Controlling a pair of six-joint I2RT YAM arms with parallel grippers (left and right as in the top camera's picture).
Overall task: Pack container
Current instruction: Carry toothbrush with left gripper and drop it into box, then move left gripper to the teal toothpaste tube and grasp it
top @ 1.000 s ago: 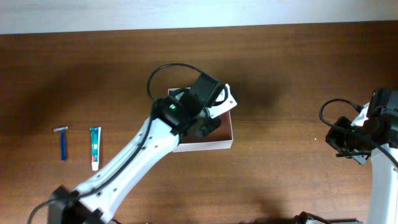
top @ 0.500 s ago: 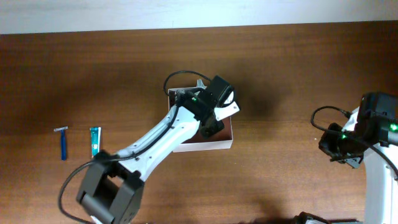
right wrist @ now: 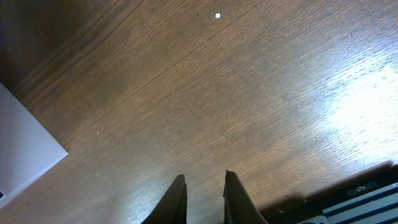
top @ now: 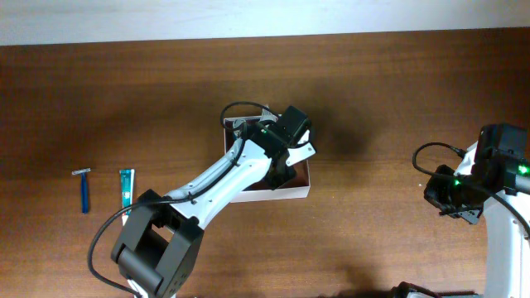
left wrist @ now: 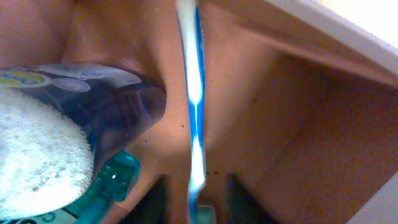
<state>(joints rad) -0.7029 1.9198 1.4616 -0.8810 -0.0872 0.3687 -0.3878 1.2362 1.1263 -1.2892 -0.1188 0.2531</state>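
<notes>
When I look down from above, a blue razor (top: 83, 189) lies on the table (top: 389, 99), far off to the left of my left hand (top: 280, 168). Just beside the razor, on the side nearer that hand, lies a green and white tube (top: 126, 195). The two do not touch.

The container (top: 291, 192) sits in the middle of the table. My left hand reaches down into it, near its middle.

From the camera on that hand I see the brown inside of the container up close. To the left of the hand lies a dark bottle (left wrist: 106, 106) with a label. Something white and bumpy (left wrist: 34, 155) is next to it, and a teal thing (left wrist: 115, 180) lies below. A blue and white toothbrush (left wrist: 194, 93) points straight out in front of the hand, with its near end between my two fingers (left wrist: 239, 199). The fingers look blurry. Each one stands a little away from the toothbrush, so my left hand is loose and grips nothing.

My right hand (right wrist: 202, 193) is well off to the right of the container, over bare table. Its fingers are slightly apart and hold nothing.
</notes>
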